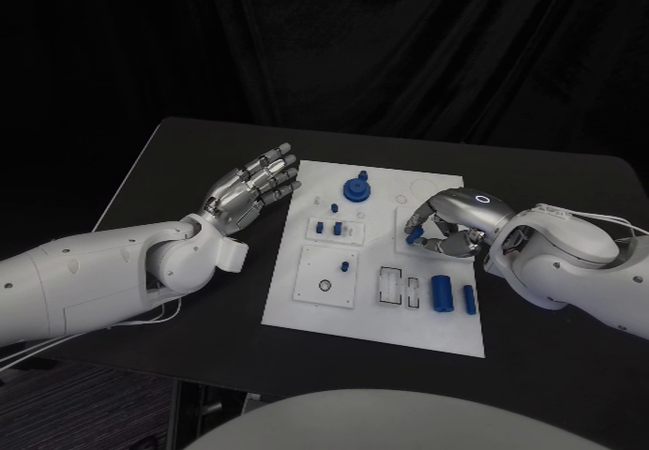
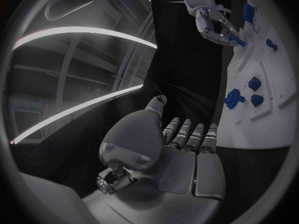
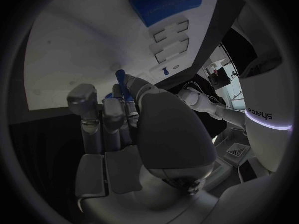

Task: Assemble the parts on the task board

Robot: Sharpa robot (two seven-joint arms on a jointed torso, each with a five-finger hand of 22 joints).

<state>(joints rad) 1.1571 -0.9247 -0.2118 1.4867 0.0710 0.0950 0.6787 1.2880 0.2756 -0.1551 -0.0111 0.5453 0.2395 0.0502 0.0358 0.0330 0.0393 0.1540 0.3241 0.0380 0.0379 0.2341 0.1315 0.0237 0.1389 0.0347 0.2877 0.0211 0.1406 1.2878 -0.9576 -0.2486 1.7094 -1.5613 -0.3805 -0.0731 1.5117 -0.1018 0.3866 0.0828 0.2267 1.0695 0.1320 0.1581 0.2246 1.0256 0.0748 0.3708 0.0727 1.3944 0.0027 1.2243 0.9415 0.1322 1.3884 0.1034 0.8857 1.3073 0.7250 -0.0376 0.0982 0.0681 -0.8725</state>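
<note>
Right hand (image 1: 444,225) curls over the task board (image 1: 324,305), pinching a small blue part (image 3: 122,82) whose lower end its fingers hide. Left hand (image 1: 251,190) hovers above the table, fingers apart, holding nothing, beside the board.

Bare table (image 1: 176,159) lies open along the task board's (image 1: 339,319) left edge, though the left robot hand (image 1: 251,190), fingers spread, hovers in the air beside the board's far left corner. On the board, a tall blue peg part (image 1: 355,187) stands near the far edge. The right robot hand (image 1: 446,225), pinching a small blue part (image 3: 122,82), blocks the board's right side above two blue cylinders (image 1: 452,294).
</note>
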